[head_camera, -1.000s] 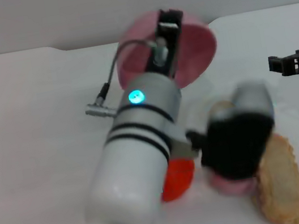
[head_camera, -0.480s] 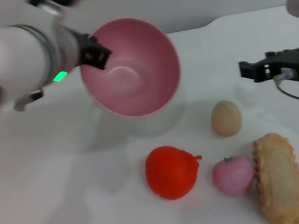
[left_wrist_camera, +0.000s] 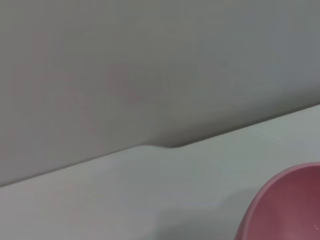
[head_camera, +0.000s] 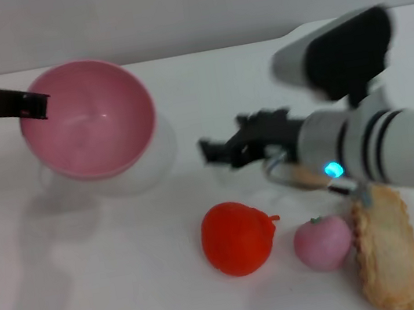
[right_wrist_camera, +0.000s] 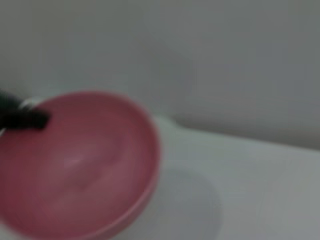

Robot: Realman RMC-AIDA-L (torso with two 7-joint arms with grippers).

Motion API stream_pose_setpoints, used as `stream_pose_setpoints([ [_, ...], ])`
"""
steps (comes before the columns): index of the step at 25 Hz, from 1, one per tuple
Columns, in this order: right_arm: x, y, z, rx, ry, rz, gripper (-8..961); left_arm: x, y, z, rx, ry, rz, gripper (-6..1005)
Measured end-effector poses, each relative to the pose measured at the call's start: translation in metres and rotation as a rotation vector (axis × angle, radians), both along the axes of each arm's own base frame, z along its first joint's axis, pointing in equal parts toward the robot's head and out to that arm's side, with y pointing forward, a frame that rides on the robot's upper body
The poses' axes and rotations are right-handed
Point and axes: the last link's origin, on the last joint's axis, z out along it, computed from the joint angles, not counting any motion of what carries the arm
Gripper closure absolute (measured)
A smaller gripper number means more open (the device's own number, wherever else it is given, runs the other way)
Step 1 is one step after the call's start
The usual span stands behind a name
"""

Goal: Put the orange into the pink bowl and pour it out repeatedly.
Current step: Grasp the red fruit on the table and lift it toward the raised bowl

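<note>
1. Left gripper [head_camera: 38, 107] clamps the rim of the smooth round pink plastic bowl [head_camera: 90, 119], which is empty, tilted and lifted.
2. Glossy red-orange round toy orange [head_camera: 237, 237] sits on the white table [head_camera: 117, 281].
3. Right gripper [head_camera: 210, 151] hovers above it, grip unclear; descend centred and grasp across the widest part.

I see the left gripper [head_camera: 32, 107] carrying the pink bowl [head_camera: 90, 119] farther left, while my right gripper [head_camera: 218, 151] swings in above the orange [head_camera: 237, 237].

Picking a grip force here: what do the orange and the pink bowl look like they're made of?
The orange looks like glossy moulded plastic or rubber: even red-orange skin with a soft highlight, likely a toy. The pink bowl, held at its rim by the left end effector, looks like smooth, matte-to-satin plastic: uniform colour, thin wall, no glaze glints. Hardness cannot be told.
</note>
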Motion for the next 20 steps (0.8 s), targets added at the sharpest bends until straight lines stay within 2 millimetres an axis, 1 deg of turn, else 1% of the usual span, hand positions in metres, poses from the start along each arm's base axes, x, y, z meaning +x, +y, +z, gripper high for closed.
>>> stream_pose_setpoints([
  [1,-0.002,-0.002,-0.009,-0.028,-0.007,0.010,361,0.000,0.000,0.000,0.000,0.000,0.000,958],
  [4,-0.006,-0.006,-0.029,-0.097,0.005,0.009,256,0.000,0.000,0.000,0.000,0.000,0.000,958],
  [5,-0.006,-0.008,-0.033,-0.112,0.009,0.007,221,-0.008,0.002,0.004,0.007,0.016,0.020,958],
  [6,-0.006,-0.009,-0.037,-0.127,0.013,0.003,186,-0.008,0.002,0.004,0.007,0.016,0.020,958],
  [7,-0.006,-0.010,-0.039,-0.136,0.015,0.000,187,-0.017,0.009,0.017,0.054,0.051,0.061,958],
  [11,-0.004,-0.015,-0.043,-0.154,0.018,-0.020,193,-0.017,0.010,0.018,0.054,0.053,0.061,958],
  [15,0.004,-0.018,-0.046,-0.173,0.014,-0.070,198,-0.017,0.016,0.015,0.045,0.077,0.061,958],
  [20,0.005,-0.022,-0.050,-0.195,0.015,-0.097,205,-0.015,0.019,0.011,0.032,0.102,0.061,958],
])
